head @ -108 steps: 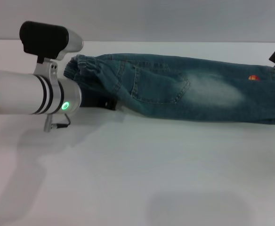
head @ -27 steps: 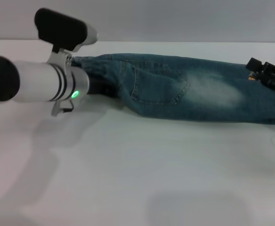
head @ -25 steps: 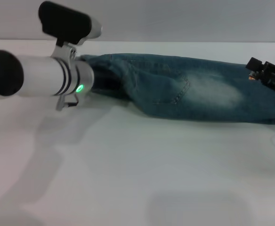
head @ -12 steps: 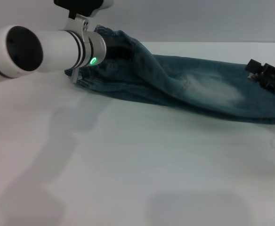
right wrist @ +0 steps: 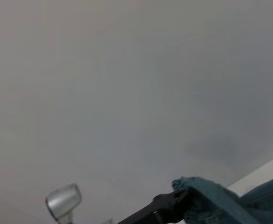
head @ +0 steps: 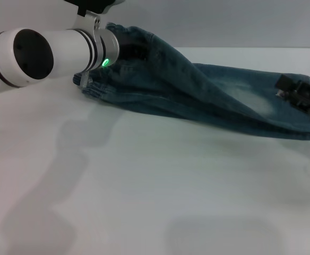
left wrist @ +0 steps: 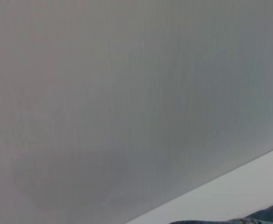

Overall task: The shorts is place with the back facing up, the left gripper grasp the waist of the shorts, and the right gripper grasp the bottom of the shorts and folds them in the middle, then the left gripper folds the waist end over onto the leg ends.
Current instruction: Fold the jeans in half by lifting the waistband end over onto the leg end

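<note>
The faded blue denim shorts (head: 224,101) lie folded lengthwise across the far side of the white table (head: 155,186). Their ruffled waist (head: 136,37) hangs lifted off the table at the left. My left gripper (head: 132,51), on the thick silver-white arm (head: 49,50), is shut on that waist and half buried in the cloth. The right wrist view shows it from afar as a black claw (right wrist: 171,207) clamping bunched denim (right wrist: 206,198). My right gripper (head: 299,94) hovers above the leg end at the far right. The near leg's hem runs out of the picture there.
A plain grey wall (head: 224,21) stands behind the table. In the left wrist view only that wall (left wrist: 127,93), the table's far edge and a sliver of denim (left wrist: 267,217) appear.
My left arm has risen and swung toward the right, pulling the waist off the table and stretching the denim into a slope. The right gripper has shifted sideways above the leg end.
</note>
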### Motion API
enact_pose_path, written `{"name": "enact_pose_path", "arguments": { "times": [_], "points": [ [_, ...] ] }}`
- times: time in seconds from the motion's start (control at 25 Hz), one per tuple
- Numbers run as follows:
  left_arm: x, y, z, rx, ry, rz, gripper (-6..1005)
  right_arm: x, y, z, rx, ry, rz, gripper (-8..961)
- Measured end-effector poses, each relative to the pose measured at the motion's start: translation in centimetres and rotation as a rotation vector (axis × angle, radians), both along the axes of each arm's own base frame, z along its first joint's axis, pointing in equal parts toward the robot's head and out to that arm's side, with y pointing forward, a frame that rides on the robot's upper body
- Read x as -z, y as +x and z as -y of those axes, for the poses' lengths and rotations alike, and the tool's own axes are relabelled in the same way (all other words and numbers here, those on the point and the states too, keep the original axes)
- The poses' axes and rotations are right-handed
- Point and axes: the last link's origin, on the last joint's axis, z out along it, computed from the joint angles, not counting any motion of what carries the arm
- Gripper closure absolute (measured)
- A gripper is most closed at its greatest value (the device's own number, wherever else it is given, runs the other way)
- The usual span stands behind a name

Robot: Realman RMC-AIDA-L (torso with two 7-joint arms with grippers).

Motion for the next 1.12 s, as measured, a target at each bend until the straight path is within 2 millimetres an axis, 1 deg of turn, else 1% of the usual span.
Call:
{"name": "enact_pose_path", "arguments": {
  "times": [0.2, 0.32, 0.48, 0.6, 0.64, 0.68, 0.76, 1.12],
  "points": [
    [0.0, 0.3, -0.1, 0.008, 0.002, 0.000, 999, 0.3, -0.5, 0.1, -0.022, -0.015, -0.016, 401],
    [-0.2, 0.8, -0.3, 0.021, 0.009, 0.006, 999, 0.3, -0.5, 0.2, -0.028, -0.020, -0.023, 401],
    [-0.6, 2.4, -0.9, 0.060, 0.038, 0.020, 999, 0.5, -0.5, 0.4, -0.028, -0.026, -0.030, 402],
    [-0.6, 3.2, -1.2, 0.076, 0.041, 0.017, 999, 1.1, -0.7, 0.3, -0.030, -0.046, -0.042, 402],
    [-0.6, 3.2, -1.2, 0.076, 0.041, 0.017, 999, 1.1, -0.7, 0.3, -0.030, -0.046, -0.042, 402],
    [-0.4, 3.3, -1.2, 0.079, 0.038, 0.015, 999, 1.7, -1.1, 0.2, -0.043, -0.067, -0.038, 402],
    [-0.4, 3.1, -1.1, 0.073, 0.036, 0.016, 999, 2.3, -1.3, -0.1, -0.050, -0.081, -0.020, 401],
    [-0.4, 3.2, -0.9, 0.068, 0.033, 0.034, 999, 3.1, -0.7, -1.7, 0.004, -0.082, 0.072, 402]
  ]
}}
